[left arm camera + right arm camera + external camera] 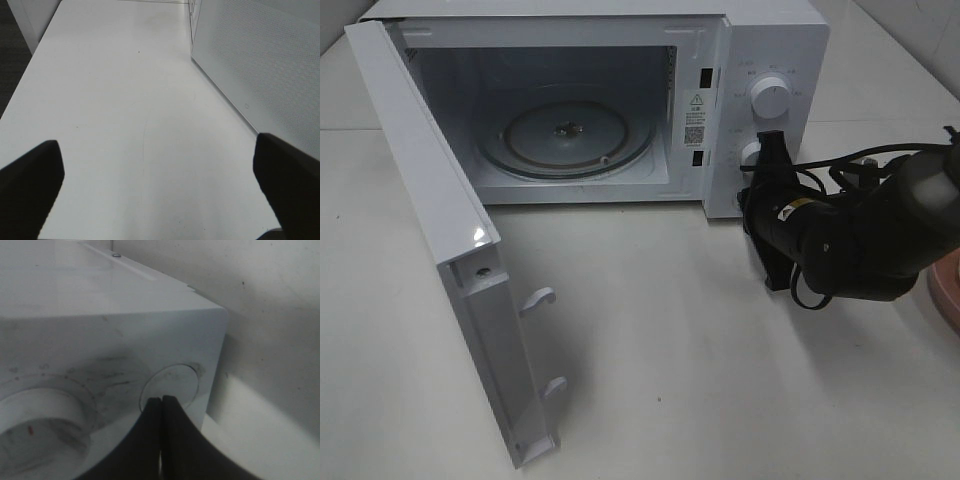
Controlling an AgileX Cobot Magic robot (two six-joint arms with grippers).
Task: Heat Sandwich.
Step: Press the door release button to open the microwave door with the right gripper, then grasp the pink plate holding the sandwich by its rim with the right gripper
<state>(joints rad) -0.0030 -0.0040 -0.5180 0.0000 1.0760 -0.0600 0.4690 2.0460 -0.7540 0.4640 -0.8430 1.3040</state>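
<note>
- The microwave [790, 60] sits at the far side of the counter [670, 350]. Its door [430, 200] is swung wide open toward the near left.
- Looking in, you can see the glass turntable [565, 135].
- The right tool [775, 142] is pinched fully closed with nothing in it. Its tips are right up against the lower round control [170, 382] on the panel, just under the big upper knob [770, 98]. Can't tell if it's actually pushing.
- The left tool [157, 147] is spread wide and holds nothing. It hangs over bare counter next to a white dotted panel [260, 65].
- There's a sliver of a pink plate [946, 290] at the right edge, behind the right arm.
- The sandwich doesn't show up in any view, so I can't tell where it is.
</note>
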